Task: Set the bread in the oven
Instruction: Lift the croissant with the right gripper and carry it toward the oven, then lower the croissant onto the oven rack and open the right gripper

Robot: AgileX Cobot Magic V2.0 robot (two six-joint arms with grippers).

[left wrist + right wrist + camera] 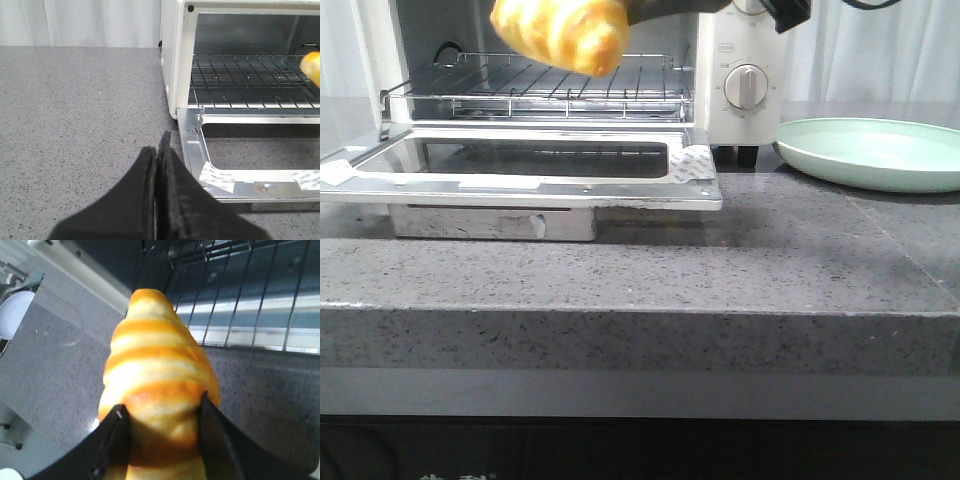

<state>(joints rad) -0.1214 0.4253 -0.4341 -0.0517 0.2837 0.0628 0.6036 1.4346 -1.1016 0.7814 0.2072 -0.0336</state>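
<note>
The bread (563,33), a glossy golden roll with orange-brown and pale stripes, hangs in the air in front of the oven's open mouth, above the lowered door. My right gripper (162,410) is shut on the bread (157,385), one black finger on each side. The white oven (740,90) stands at the back with its glass door (535,160) folded down flat and its wire rack (550,85) bare. My left gripper (159,145) is shut with nothing in it, high over the counter beside the door's left corner. The bread's tip (312,67) shows in the left wrist view.
A pale green plate (880,152) lies bare on the grey speckled counter (640,260), right of the oven. The lowered door juts toward the counter's front edge. White curtains hang behind. Open counter lies left of the oven (75,110).
</note>
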